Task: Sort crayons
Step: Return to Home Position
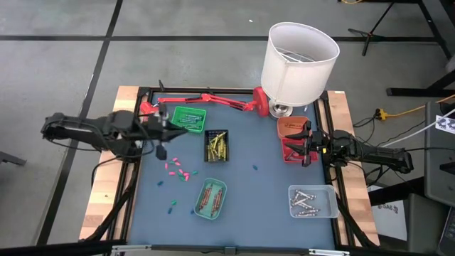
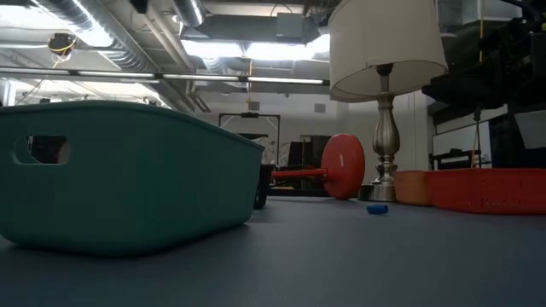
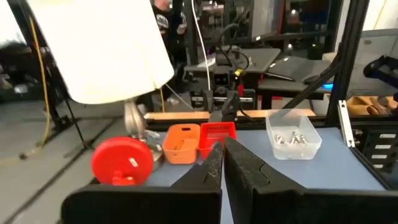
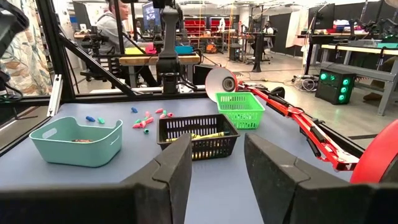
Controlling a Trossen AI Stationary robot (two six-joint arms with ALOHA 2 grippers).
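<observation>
Starting at the front edge of the blue-grey surface (image 1: 270, 192): a light teal plastic tub (image 2: 128, 170) holding brownish crayons (image 1: 210, 199), and well to its right a clear plastic tub (image 1: 331, 203) holding silvery grey crayons (image 1: 306, 201). Just beyond the teal tub, loose on the surface, a small cluster of short pink crayons (image 1: 178, 171), with a few blue crayons (image 1: 173, 206) scattered around that tub and a lone blue crayon (image 2: 377, 208) lying toward the middle. Farther back, a black mesh basket (image 4: 199, 148) filled with yellow crayons (image 1: 217, 147). About level with it on the left side, the left gripper (image 3: 222, 155) raised above the surface just beside a bright green mesh basket (image 4: 240, 111) of green crayons (image 1: 190, 117), dark fingers clenched together on nothing. Opposite, on the right side, the right gripper (image 4: 217, 144) hovering above a red mesh basket (image 2: 490, 189), fingers spread apart, released and empty. Just behind the red basket, an orange plastic tub (image 3: 181, 144). Along the far edge, a red jointed desk lamp (image 2: 343, 166) stretched out low, round base beside a metal-stemmed table lamp with a white drum shade (image 1: 298, 53). Beyond the surface, a seated person in a grey hooded top (image 4: 118, 28).
</observation>
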